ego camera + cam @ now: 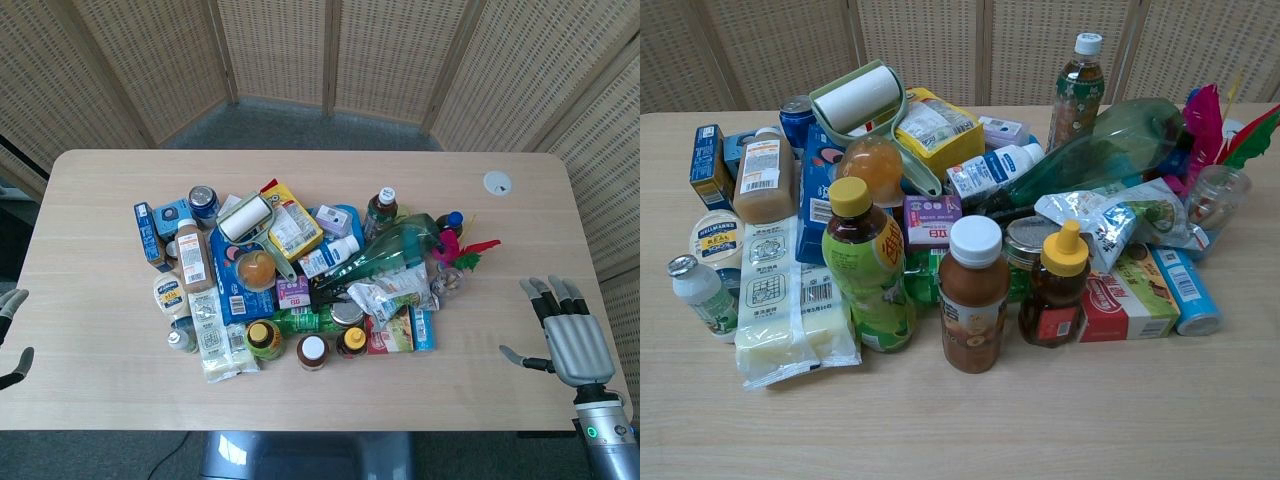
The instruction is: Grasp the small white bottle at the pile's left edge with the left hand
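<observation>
The small white bottle (702,295) with a silver foil cap stands upright at the pile's left front corner, beside a flat pale packet (788,305). From the head view the bottle (181,341) shows just left of that packet. My left hand (12,338) is only partly in frame at the table's left edge, well left of the bottle, fingers apart and holding nothing. My right hand (568,335) hovers near the table's right front corner, fingers spread and empty. Neither hand appears in the chest view.
A mayonnaise jar (718,243) lies just behind the bottle, with a brown-sauce bottle (764,178) and a blue box (712,165) further back. Tall bottles (870,265) (973,295) stand at the pile's front. A white disc (497,182) lies at the back right.
</observation>
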`<state>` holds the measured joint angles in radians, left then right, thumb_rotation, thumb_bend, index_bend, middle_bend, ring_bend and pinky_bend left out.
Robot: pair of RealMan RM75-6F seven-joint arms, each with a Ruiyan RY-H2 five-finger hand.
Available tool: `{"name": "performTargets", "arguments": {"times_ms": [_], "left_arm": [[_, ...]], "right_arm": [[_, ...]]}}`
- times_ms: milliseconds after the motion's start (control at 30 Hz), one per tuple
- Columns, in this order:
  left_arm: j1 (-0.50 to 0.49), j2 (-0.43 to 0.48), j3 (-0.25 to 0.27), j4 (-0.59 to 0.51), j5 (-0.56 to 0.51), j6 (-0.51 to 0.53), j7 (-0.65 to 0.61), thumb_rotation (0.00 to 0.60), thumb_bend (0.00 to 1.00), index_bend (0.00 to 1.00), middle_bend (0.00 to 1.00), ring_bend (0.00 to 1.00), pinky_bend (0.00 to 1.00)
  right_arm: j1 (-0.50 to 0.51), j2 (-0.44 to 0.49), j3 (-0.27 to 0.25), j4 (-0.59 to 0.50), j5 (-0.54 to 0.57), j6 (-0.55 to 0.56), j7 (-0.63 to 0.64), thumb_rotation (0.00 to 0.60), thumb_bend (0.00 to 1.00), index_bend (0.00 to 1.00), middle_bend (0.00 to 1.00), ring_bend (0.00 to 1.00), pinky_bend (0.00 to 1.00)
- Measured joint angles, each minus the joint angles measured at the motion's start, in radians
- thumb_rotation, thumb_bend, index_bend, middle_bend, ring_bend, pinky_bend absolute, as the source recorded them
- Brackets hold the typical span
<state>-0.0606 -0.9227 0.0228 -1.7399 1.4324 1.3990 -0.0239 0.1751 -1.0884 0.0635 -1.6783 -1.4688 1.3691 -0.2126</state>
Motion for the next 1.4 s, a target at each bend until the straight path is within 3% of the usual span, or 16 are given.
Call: {"name": "performTargets", "arguments": {"times_ms": [367, 667, 1100, 1400], "left_arm": [[-0.012, -0.004, 0.008, -0.017, 0.0, -0.044, -0.008, 0.6, 0.5, 0.0, 0.0, 0.0, 0.0], [-0.07, -0.105, 0.02, 0.019, 0.005, -0.191, -0.093, 0.6, 0.49, 0.03, 0.0, 0.0, 0.0], [-0.131, -0.303, 0.051, 0.119, 0.04, -0.328, -0.362, 0.6, 0.49, 0.03, 0.02, 0.04, 0.0], [-0.135, -0.393, 0.06, 0.18, 0.061, -0.329, -0.514, 0.6, 0.49, 0.01, 0.02, 0.04, 0.0]], "right_arm": [[-0.005, -0.002, -0.004, 0.005, -0.015, 0.014, 0.026, 0.347, 0.18, 0.05, 0.13, 0.0, 0.0], [-0.026, 0.012, -0.01, -0.004, -0.018, 0.041, 0.031, 0.346, 0.18, 0.05, 0.13, 0.0, 0.0], [-0.038, 0.023, -0.01, -0.006, -0.012, 0.05, 0.032, 0.345, 0.18, 0.05, 0.13, 0.0, 0.0], [-0.047, 0.032, -0.011, 0.0, -0.013, 0.057, 0.051, 0.343, 0.18, 0.05, 0.13, 0.0, 0.0]]}}
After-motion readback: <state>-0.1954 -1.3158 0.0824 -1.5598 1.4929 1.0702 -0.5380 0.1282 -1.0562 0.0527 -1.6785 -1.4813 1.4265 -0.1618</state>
